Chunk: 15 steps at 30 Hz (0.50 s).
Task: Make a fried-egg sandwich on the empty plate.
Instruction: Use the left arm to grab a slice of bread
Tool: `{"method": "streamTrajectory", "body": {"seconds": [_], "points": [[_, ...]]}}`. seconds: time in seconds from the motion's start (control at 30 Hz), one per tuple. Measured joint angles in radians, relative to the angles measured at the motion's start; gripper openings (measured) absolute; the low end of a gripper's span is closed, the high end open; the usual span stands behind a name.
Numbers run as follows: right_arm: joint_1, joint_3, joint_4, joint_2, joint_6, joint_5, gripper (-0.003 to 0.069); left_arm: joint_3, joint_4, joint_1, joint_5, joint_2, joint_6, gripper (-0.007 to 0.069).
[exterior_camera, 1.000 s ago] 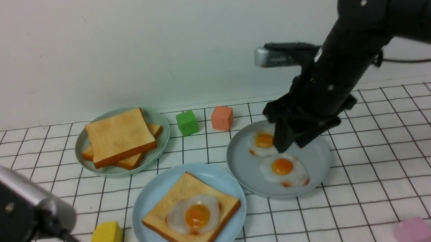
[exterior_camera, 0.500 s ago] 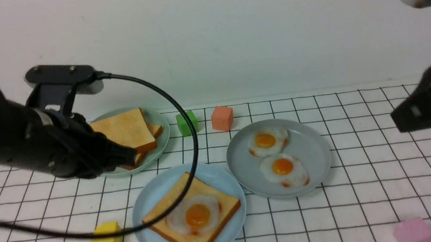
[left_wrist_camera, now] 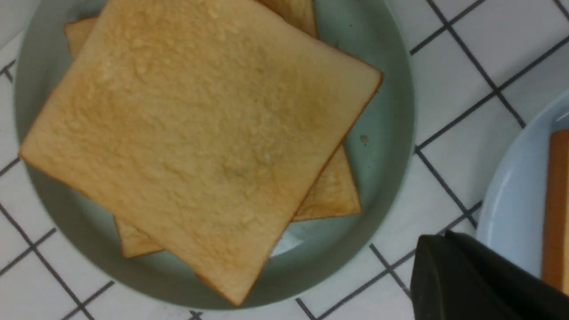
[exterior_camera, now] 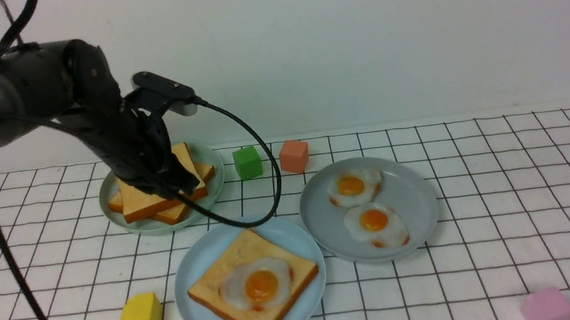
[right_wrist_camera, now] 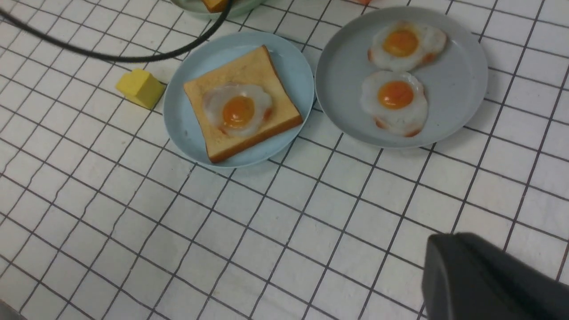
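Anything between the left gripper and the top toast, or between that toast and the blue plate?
Nothing visible between the left gripper and the top toast slice. Toward the sky-blue plate, only the arm's own cable droops near its far rim.

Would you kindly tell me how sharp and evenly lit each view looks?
Front view: soft overall, the pink cube blurred. Left wrist view: the top golden-brown square toast slice crisp, texture visible. Right wrist view: even light, the round sky-blue plate sharp.
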Motion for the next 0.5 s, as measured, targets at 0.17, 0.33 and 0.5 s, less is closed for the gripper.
{"method": "streamTrajectory", "body": {"seconds": [0.17,0.33,0.5], "points": [[0.0,0.0,0.0,0.0,0.0,0.01,0.0007,-0.084,0.035,0.009,0.023,0.066,0.081,0.0036],[0.0,0.0,0.0,0.0,0.0,0.013,0.0009,-0.089,0.035,0.009,-0.041,0.078,0.161,0.0244],[0.0,0.0,0.0,0.0,0.0,0.012,0.0014,-0.093,0.043,0.009,-0.067,0.126,0.174,0.0442]]}}
